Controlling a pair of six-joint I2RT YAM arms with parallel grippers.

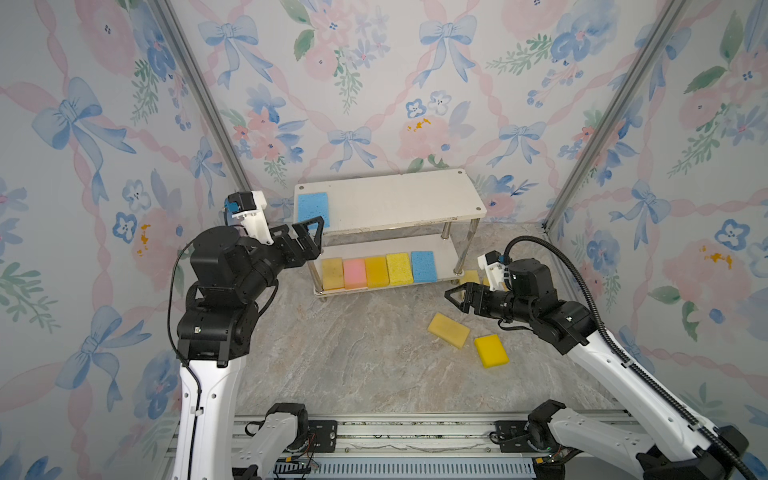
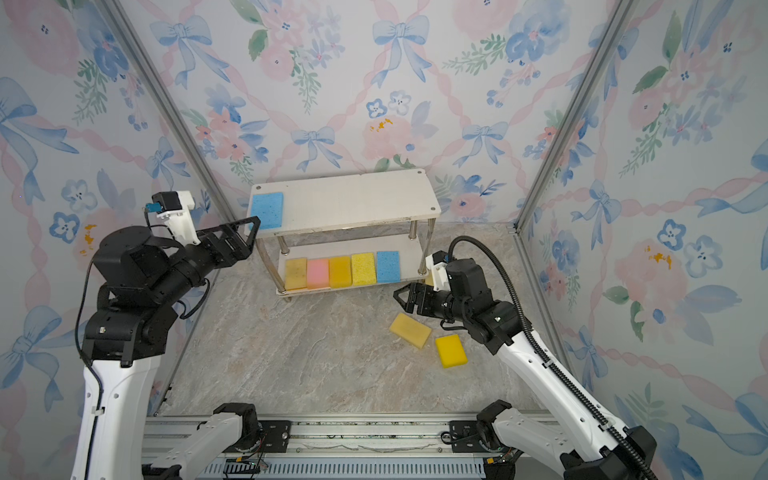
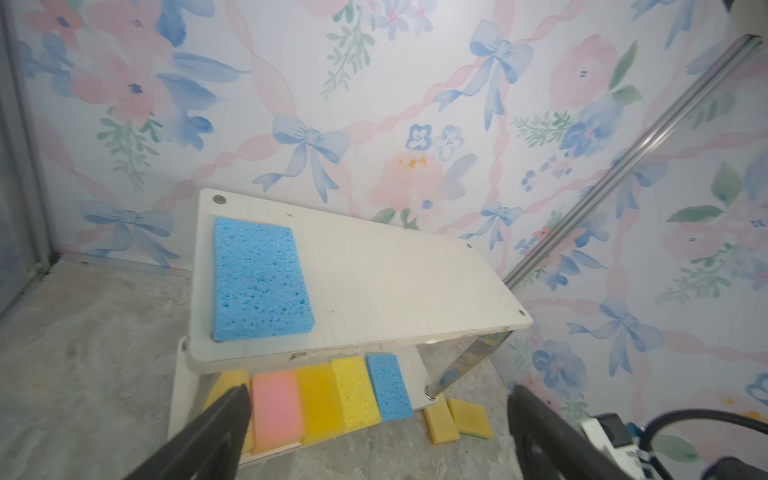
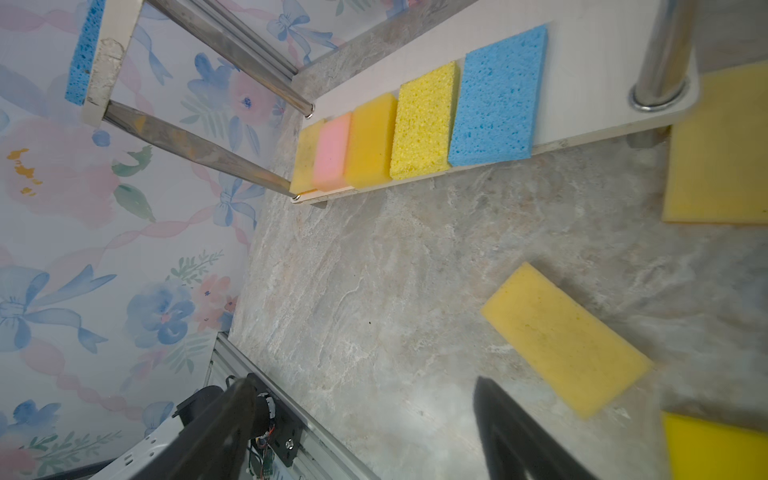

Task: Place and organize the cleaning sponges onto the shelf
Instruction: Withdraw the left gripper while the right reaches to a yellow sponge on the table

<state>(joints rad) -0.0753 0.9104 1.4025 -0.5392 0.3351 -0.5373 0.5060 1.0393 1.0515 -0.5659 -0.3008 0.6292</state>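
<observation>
The white two-tier shelf (image 1: 399,197) stands at the back wall. One blue sponge (image 1: 313,209) lies on the left end of its top board. The lower board (image 3: 415,365) carries a row of yellow (image 1: 332,273), pink (image 1: 354,272), orange-yellow (image 1: 376,271), yellow (image 1: 399,268) and blue (image 1: 423,266) sponges. On the floor lie a pale yellow sponge (image 1: 449,330) and a bright yellow sponge (image 1: 491,351). Two more yellow sponges (image 3: 440,424) rest by the shelf's right leg. My left gripper (image 1: 313,239) is open and empty at the top board's front left corner. My right gripper (image 1: 454,301) hangs open and empty well above the floor.
The floor is grey marbled stone (image 1: 353,353), walled in by flowered panels with metal corner posts (image 1: 582,166). A metal rail (image 1: 415,432) with the arm bases runs along the front edge. The right arm's black cable (image 1: 582,291) arcs beside the shelf's right end.
</observation>
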